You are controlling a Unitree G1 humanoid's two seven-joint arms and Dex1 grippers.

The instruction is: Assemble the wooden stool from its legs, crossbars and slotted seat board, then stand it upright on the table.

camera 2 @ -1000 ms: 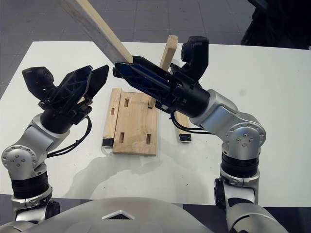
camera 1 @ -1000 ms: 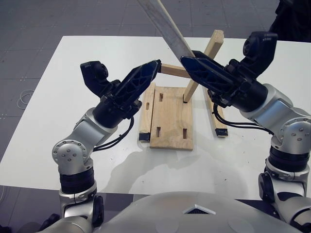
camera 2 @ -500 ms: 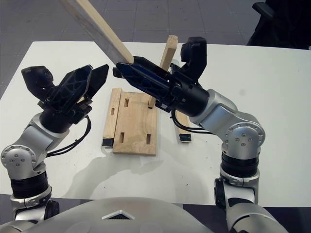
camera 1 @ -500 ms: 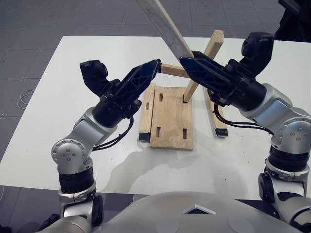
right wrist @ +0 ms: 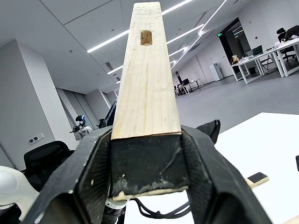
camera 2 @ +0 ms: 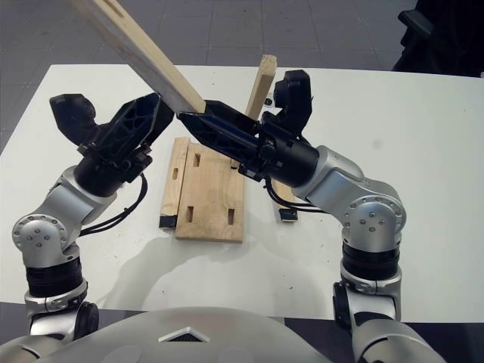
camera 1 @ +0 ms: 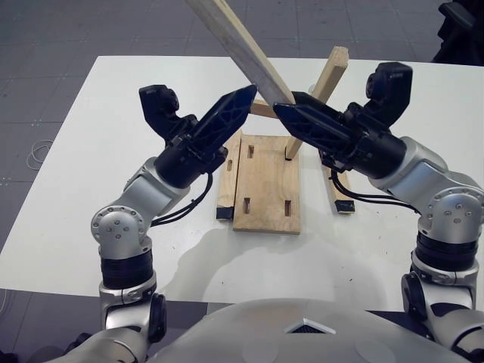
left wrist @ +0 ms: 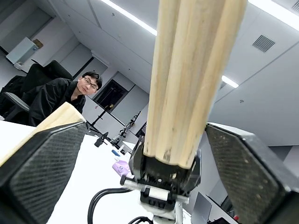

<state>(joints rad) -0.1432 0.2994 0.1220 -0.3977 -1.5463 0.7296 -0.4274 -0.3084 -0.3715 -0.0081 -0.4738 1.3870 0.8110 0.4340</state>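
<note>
Left eye view: clamping the right end effector (camera 1: 281,108) tight on the low end of a long wooden leg (camera 1: 240,44), holding it up on a slant above the desk (camera 1: 91,151). Hovering the left end effector (camera 1: 243,97) just beside that leg, fingers apart. Resting the slotted seat board (camera 1: 265,189) flat below, with one standing leg (camera 1: 325,79) and a crossbar (camera 1: 261,108) joined on. Seeming to be fitting another leg. Next, likely needing to tip this leg upright, line its end up with a free slot and push down gently.
</note>
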